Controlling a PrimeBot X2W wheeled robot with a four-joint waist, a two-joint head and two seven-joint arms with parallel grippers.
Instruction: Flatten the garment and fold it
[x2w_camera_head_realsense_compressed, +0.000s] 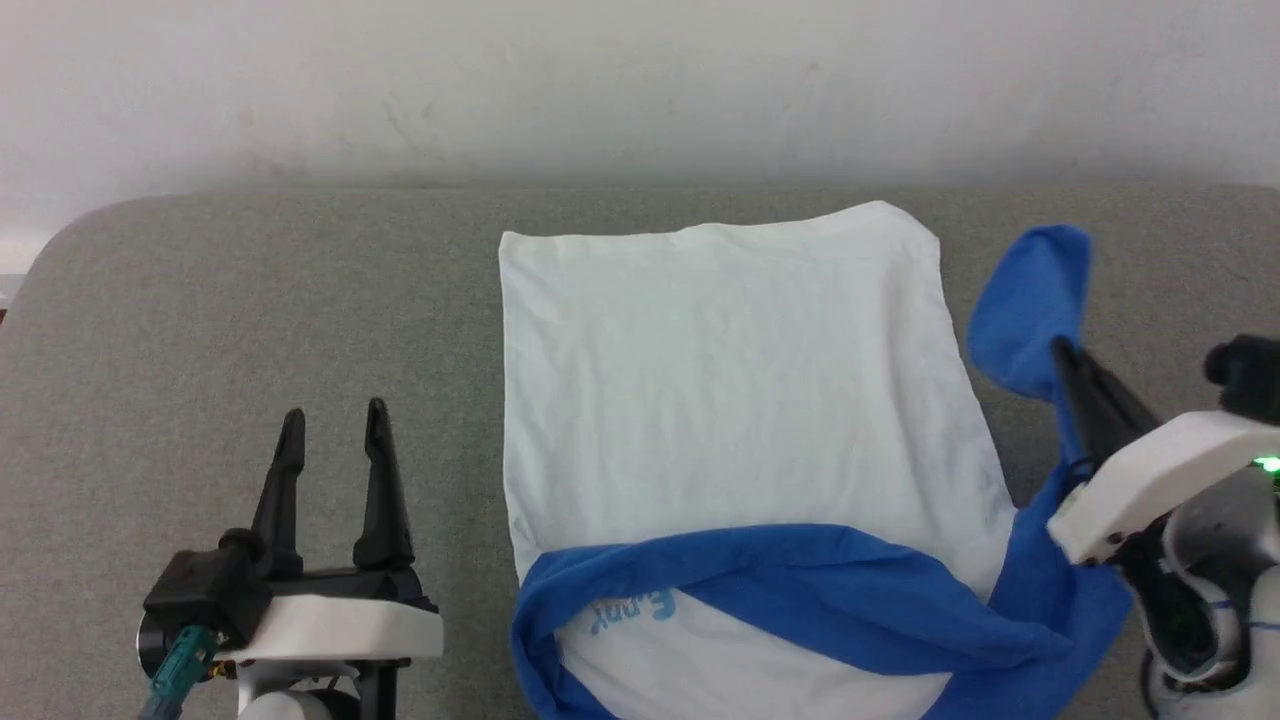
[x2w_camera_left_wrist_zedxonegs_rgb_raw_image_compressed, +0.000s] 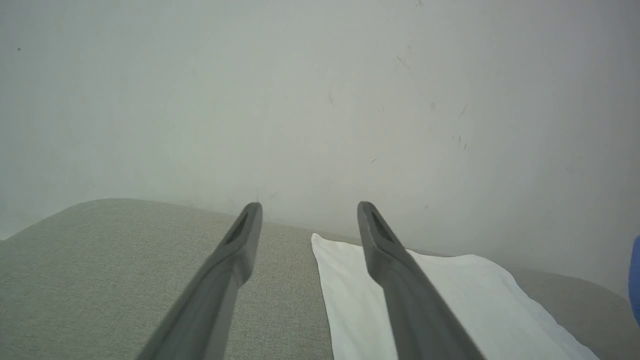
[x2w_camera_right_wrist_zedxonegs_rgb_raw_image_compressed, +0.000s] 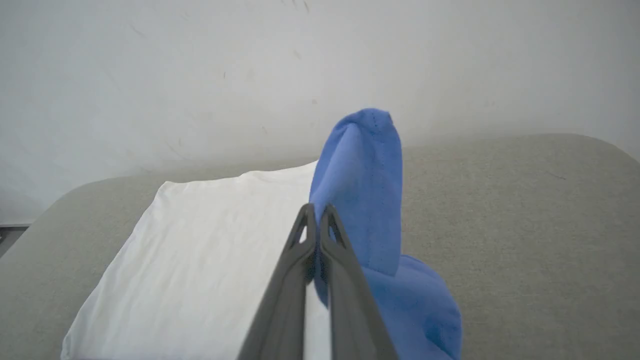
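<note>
right gripper (x2w_camera_head_realsense_compressed: 1065, 352) pinches the sleeve (x2w_camera_head_realsense_compressed: 1030, 290), which stands up past its tips. the shirt (x2w_camera_head_realsense_compressed: 730, 380) lies on the bench (x2w_camera_head_realsense_compressed: 250, 300) to its left. left gripper (x2w_camera_head_realsense_compressed: 335, 412) is spread, empty. i think the thin pinch may slip, or a hard pull may wrinkle the white body.

On my left wrist feed, the left tool (x2w_camera_left_wrist_zedxonegs_rgb_raw_image_compressed: 308, 210) has its two dark fingers spread wide with nothing between them. The left finger runs over the bare grey fabric-covered desk (x2w_camera_left_wrist_zedxonegs_rgb_raw_image_compressed: 100, 275), and the right one crosses the far edge of the white garment (x2w_camera_left_wrist_zedxonegs_rgb_raw_image_compressed: 450, 300), which lies flat. A scuffed pale wall (x2w_camera_left_wrist_zedxonegs_rgb_raw_image_compressed: 320, 100) stands behind, and a sliver of blue cloth (x2w_camera_left_wrist_zedxonegs_rgb_raw_image_compressed: 636, 280) shows at the right edge.
</note>
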